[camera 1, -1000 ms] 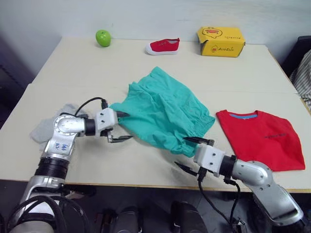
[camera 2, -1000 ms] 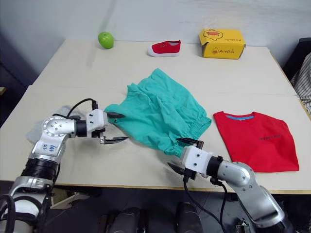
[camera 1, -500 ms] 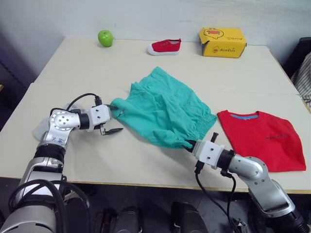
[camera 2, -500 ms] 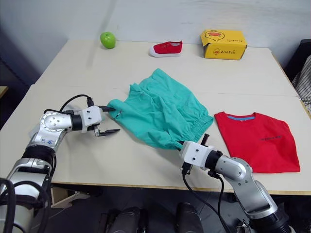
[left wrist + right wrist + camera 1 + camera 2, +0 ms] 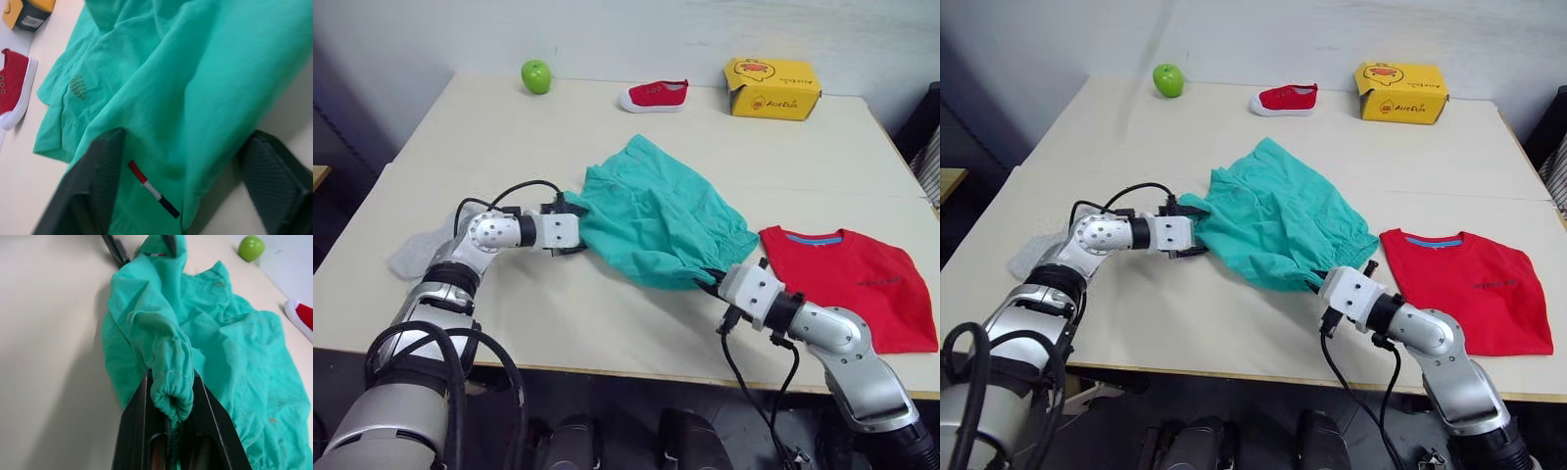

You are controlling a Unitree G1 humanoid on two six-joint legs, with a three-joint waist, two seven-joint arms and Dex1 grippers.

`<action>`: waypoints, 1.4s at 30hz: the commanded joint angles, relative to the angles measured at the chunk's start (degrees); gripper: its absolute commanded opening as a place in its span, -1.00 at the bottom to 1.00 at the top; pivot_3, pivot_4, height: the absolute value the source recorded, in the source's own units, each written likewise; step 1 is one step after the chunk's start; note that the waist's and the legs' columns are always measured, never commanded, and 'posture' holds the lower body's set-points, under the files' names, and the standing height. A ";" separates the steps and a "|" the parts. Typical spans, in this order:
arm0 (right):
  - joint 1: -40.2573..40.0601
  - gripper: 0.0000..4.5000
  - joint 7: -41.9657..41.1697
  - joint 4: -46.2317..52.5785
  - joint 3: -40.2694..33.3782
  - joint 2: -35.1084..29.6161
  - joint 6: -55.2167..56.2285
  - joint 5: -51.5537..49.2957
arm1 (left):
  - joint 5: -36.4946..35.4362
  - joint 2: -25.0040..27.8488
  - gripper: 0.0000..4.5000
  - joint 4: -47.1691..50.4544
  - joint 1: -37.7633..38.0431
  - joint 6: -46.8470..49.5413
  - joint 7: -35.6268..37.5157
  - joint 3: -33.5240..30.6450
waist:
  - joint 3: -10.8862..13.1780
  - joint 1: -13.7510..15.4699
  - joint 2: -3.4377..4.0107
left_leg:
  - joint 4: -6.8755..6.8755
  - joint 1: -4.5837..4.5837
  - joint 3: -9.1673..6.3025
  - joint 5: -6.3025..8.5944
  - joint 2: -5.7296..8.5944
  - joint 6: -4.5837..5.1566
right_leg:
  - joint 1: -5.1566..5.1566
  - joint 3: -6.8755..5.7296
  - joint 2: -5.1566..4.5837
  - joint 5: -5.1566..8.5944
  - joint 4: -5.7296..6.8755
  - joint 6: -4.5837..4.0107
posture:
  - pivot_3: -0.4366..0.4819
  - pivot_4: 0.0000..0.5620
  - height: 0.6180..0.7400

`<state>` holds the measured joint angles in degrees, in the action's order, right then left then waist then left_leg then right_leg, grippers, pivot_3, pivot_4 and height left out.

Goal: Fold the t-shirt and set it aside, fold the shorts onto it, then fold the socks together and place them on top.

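A: Where could a tool pass?

B: Over the bare bench (image 5: 607, 313) along the near edge, and the wide strip behind the shorts (image 5: 656, 215).

A: What's in the way?

B: The shorts fill the middle. T-shirt (image 5: 852, 284) at right, socks (image 5: 421, 253) at left. Apple (image 5: 536, 75), shoe (image 5: 654, 95) and box (image 5: 771, 87) line the far edge, well apart.

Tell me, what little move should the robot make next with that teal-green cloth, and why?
Probably close the left gripper first. The right gripper is already clamped on the gathered waistband of the teal-green cloth shorts, while the left fingers straddle the opposite edge, not yet pinching. With both ends held, the arms could fold the shorts towards the folded bright red t-shirt.
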<state>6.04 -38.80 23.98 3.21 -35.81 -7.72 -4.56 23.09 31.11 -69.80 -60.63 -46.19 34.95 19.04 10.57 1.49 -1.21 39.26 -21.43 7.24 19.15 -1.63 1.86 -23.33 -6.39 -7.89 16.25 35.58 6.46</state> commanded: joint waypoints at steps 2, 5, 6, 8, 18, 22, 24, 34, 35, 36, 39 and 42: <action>0.02 -1.00 -0.85 -0.48 -3.77 -0.15 2.98 -2.71 | 6.02 -0.62 -0.17 -4.32 -0.23 6.43 -6.34 3.74 | -0.01 -0.08 -0.02 | 0.00 0.06 0.00 0.00 0.00 0.00 | 0.02 0.00 -0.03 0.00 -0.05 0.00 | -0.05 -0.47 1.00; -0.43 -1.00 -1.93 -0.91 -4.21 -0.56 4.42 -3.35 | 6.80 -0.68 -0.63 -4.99 -0.93 7.68 -6.68 4.68 | -0.01 -0.28 -0.02 | 0.00 0.09 0.00 -0.02 -0.02 -0.03 | 0.00 0.01 -0.02 0.00 -0.03 -0.01 | -0.05 -0.47 1.00; -0.51 -1.00 -2.12 -1.07 -4.28 -0.63 4.70 -3.45 | 6.76 -0.69 -0.78 -5.10 -1.06 7.95 -6.89 4.71 | -0.01 -0.33 -0.02 | 0.00 0.09 0.01 -0.02 -0.03 -0.03 | -0.01 0.01 -0.02 0.00 -0.02 -0.01 | -0.05 -0.47 1.00; -0.61 -1.00 -2.57 -1.73 -4.45 -0.73 5.60 -3.64 | 6.46 -0.63 -0.98 -5.27 -1.30 8.41 -7.08 4.57 | -0.03 -0.52 0.00 | 0.00 0.09 0.03 -0.03 -0.04 -0.05 | -0.04 0.02 -0.01 0.01 0.01 -0.02 | -0.05 -0.47 1.00; -1.25 -1.00 -10.18 -9.54 -5.74 -3.17 16.56 -6.82 | -9.76 3.50 -0.98 -0.40 1.69 3.64 14.30 -7.74 | -0.01 -1.94 -0.02 | -0.03 -0.04 0.13 -0.05 -0.08 -0.11 | -0.17 0.02 0.05 0.02 0.07 -0.04 | -0.05 -0.47 1.00; 0.14 -1.00 -13.35 -16.13 -6.25 -4.75 20.79 -7.38 | -26.02 6.81 -0.98 13.50 9.85 11.55 37.54 -14.20 | 0.01 -2.04 -0.01 | -0.06 -0.09 0.22 0.03 -0.11 -0.07 | -0.22 -0.05 0.08 0.02 -0.03 -0.04 | -0.05 -0.47 1.00; 1.30 -1.00 -14.71 -18.92 -6.02 -4.89 22.52 -7.74 | -32.98 9.74 -0.98 25.72 16.77 18.45 45.86 -15.10 | 0.03 -2.41 0.02 | -0.05 -0.07 0.30 0.05 -0.12 -0.05 | -0.22 -0.01 0.07 0.02 -0.05 -0.04 | -0.05 -0.47 1.00; 5.61 -1.00 -21.92 -29.59 -3.82 -4.75 32.05 -8.79 | -47.66 22.76 -0.98 72.41 48.54 46.72 42.92 -24.81 | 0.13 -2.98 0.17 | -0.04 0.01 0.15 0.05 -0.14 -0.10 | -0.14 0.12 -0.04 0.03 0.02 -0.06 | -0.05 -0.47 1.00; 5.67 -1.00 -22.84 -30.36 -3.60 -4.72 32.88 -9.08 | -49.30 23.78 -0.98 76.40 51.63 49.91 42.43 -25.98 | 0.14 -2.93 0.19 | -0.04 0.01 0.11 0.05 -0.12 -0.10 | -0.14 0.10 -0.09 0.04 0.02 -0.07 | -0.05 -0.47 1.00; 5.73 -1.00 -23.52 -30.96 -3.46 -4.70 33.50 -9.25 | -50.41 24.43 -0.98 79.10 53.67 52.23 42.04 -26.81 | 0.15 -2.93 0.20 | -0.04 0.01 0.10 0.05 -0.10 -0.09 | -0.13 0.10 -0.13 0.04 0.02 -0.07 | -0.05 -0.47 1.00; 3.91 -1.00 -27.34 -31.24 -3.06 -5.14 35.67 -11.29 | -53.89 26.98 -0.98 88.66 62.62 59.06 41.24 -30.30 | 0.15 -3.08 0.21 | -0.06 0.00 0.05 0.08 -0.12 -0.13 | -0.10 0.18 -0.36 0.04 -0.05 -0.08 | -0.05 -0.47 1.00; 3.38 -1.00 -27.74 -31.69 -3.66 -4.96 35.68 -11.84 | -52.14 23.67 -0.98 89.96 63.82 57.31 36.09 -32.02 | 0.21 -2.86 0.30 | -0.08 0.01 -0.03 0.10 -0.11 -0.18 | -0.09 0.14 -0.45 0.10 -0.04 -0.18 | -0.05 -0.47 1.00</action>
<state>9.53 -66.21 -8.46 0.78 -40.17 27.06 -14.72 -28.78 55.77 18.38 3.33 11.86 73.41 -10.83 10.78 -1.37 -0.91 39.18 -21.41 7.21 19.24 -1.69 1.68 -23.43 -6.30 -8.33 16.36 35.51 6.25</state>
